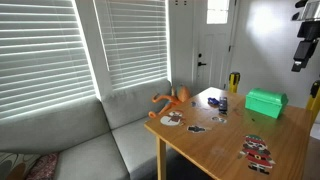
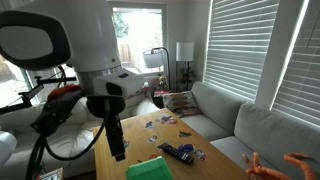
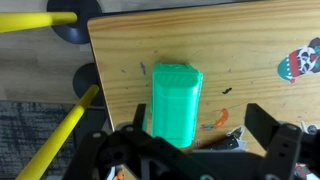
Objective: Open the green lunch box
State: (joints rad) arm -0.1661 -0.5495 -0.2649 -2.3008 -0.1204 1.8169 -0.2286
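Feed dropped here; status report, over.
Gripper open, hovering above. Green lunch box lid shut, untouched. Nothing on its lid.

In the wrist view the gripper [image 3: 195, 128] is hiding the near end of the green lunch box [image 3: 176, 95] lying directly beneath it. In an exterior view the bottom edge is cutting off the box [image 2: 150, 171] beneath the gripper, and flat pieces [image 2: 160, 124] beyond it are showing too small to identify.

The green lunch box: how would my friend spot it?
Look at the wooden table beside the grey sofa. At its end nearest the white door sits the green lunch box. It's the only bright green thing, boxy, unlike the flat pictures nearby.
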